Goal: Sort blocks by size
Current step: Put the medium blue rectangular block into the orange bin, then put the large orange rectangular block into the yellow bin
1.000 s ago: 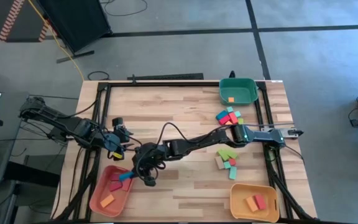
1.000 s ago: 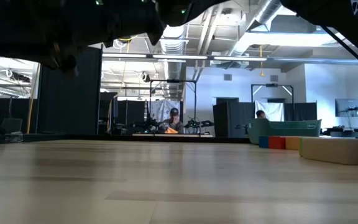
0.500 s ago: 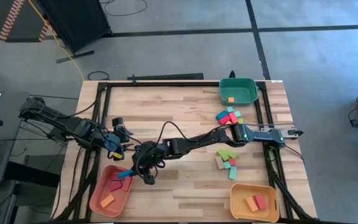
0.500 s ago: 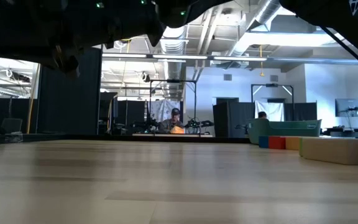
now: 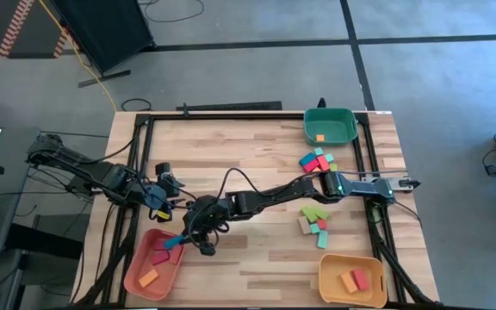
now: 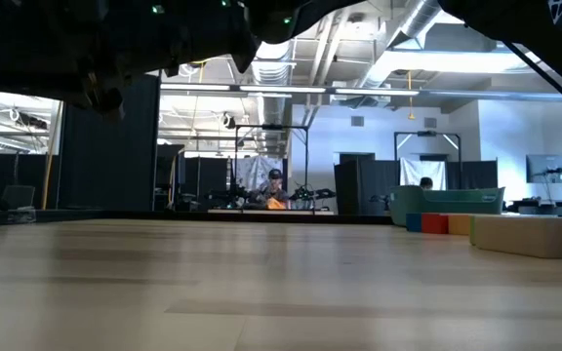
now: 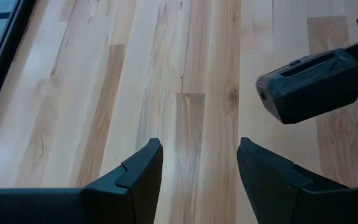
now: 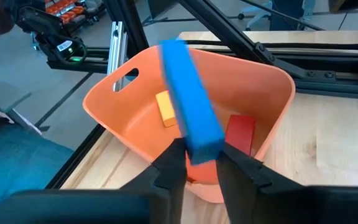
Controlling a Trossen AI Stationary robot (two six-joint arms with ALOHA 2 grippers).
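Note:
My right gripper [image 8: 197, 168] reaches from the table's right across to the salmon tray [image 8: 260, 81] at the near left corner and is shut on a blue bar block [image 8: 191, 106]. An orange block [image 8: 165, 109] and a red block [image 8: 240, 132] lie on the tray's floor. In the high view the bar [image 5: 173, 243] shows over the tray's [image 5: 136, 275] right rim. Loose blocks lie in two heaps [image 5: 317, 161] [image 5: 314, 220] on the table's right half. My left gripper [image 7: 197, 162] hangs open over bare wood near the left edge. My right gripper pinches the blue bar's near end [image 8: 199, 149] between its two fingers. The fingers come from the table's right, slanting slightly down. The bar sticks out past the fingertips [image 8: 169, 163], tilted, lifted clear above the salmon tray's inside.
A green tray [image 5: 330, 125] with one orange block stands at the far right. A yellow tray [image 5: 351, 277] with an orange and a red block stands at the near right. Black frame rails [image 5: 136, 164] run along the table's edges. The table's middle is bare wood.

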